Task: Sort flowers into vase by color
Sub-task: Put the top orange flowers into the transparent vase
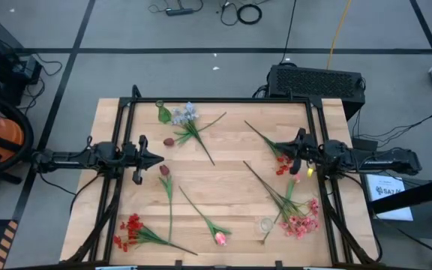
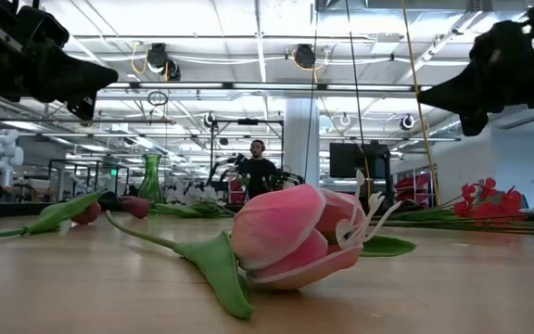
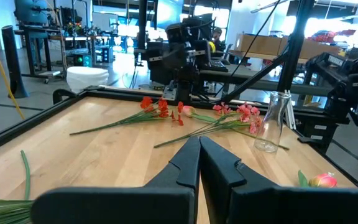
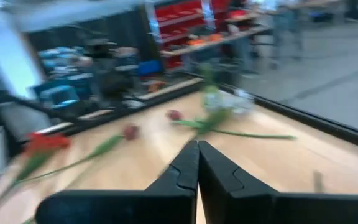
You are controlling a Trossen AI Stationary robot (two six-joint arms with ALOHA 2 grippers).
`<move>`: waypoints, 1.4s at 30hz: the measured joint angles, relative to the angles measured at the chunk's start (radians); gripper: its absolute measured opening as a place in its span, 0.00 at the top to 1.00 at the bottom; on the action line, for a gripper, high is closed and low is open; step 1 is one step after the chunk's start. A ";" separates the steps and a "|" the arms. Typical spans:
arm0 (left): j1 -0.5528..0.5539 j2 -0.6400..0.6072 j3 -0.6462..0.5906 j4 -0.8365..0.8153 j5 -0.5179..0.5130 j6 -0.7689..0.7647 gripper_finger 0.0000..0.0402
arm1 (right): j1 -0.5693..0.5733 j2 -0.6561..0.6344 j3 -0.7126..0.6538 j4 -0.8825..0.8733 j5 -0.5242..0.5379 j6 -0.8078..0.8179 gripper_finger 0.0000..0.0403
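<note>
Wooden desk (image 1: 231,180) strewn with flowers (image 1: 193,124), none yet in clear vase (image 1: 265,225). Left claw (image 1: 158,159) and right claw (image 1: 285,158) pressed together, raised, likely poised before any pick.

pale wood table (image 1: 231,180), matt; clear glass vase (image 3: 272,121); glossy pink tulip (image 2: 295,237).
</note>
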 joint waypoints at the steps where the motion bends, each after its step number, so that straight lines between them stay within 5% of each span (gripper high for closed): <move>1: 0.000 0.000 0.000 0.000 0.000 0.000 0.96 | 0.000 0.035 0.021 -0.001 0.030 0.012 1.00; 8: 0.000 0.000 0.000 0.000 0.000 0.000 0.96 | 0.000 0.275 0.202 -0.158 0.180 0.097 1.00; 17: 0.000 0.000 0.000 0.000 0.000 0.000 0.96 | -0.025 0.522 0.397 -0.518 0.182 0.305 1.00; 27: 0.000 0.000 0.000 0.000 0.000 0.000 0.96 | -0.242 0.766 0.501 -0.692 -0.102 0.328 1.00; 31: 0.000 0.000 0.000 0.000 0.000 0.000 0.96 | -0.345 0.864 0.537 -0.722 -0.205 0.193 1.00; 42: 0.000 0.000 0.000 0.000 0.000 0.000 0.96 | -0.430 1.028 0.642 -0.789 -0.208 -0.053 0.95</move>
